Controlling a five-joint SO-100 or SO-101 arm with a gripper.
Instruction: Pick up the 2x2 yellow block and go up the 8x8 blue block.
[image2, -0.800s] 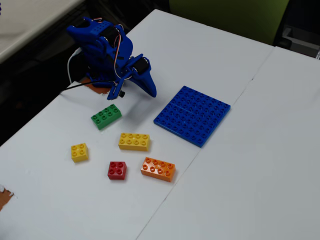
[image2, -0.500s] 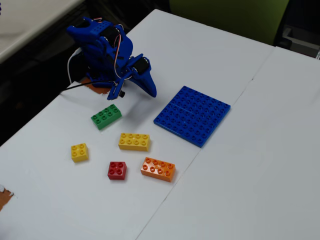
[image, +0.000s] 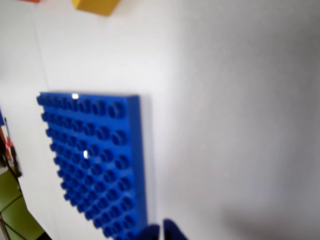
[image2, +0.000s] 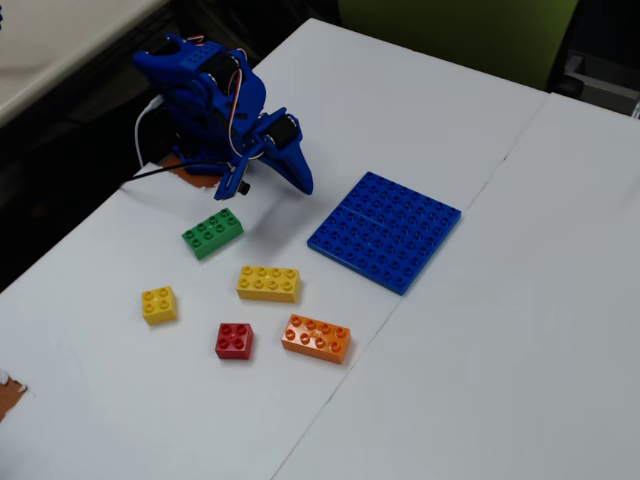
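The 2x2 yellow block (image2: 159, 305) lies on the white table at the left of the fixed view, well away from the arm. The 8x8 blue block (image2: 385, 230) lies flat to the right of the arm; the wrist view shows it close up (image: 95, 160) at lower left. My blue gripper (image2: 305, 185) hangs folded near the arm's base, above the table and just left of the blue block's far corner. In the wrist view only its tips (image: 160, 232) show at the bottom edge, close together with nothing between them.
A green brick (image2: 212, 232), a longer yellow brick (image2: 268, 283), a red brick (image2: 234, 340) and an orange brick (image2: 316, 338) lie between the arm and the near table edge. A yellow brick's corner (image: 97, 6) is cut off at the wrist view's top.
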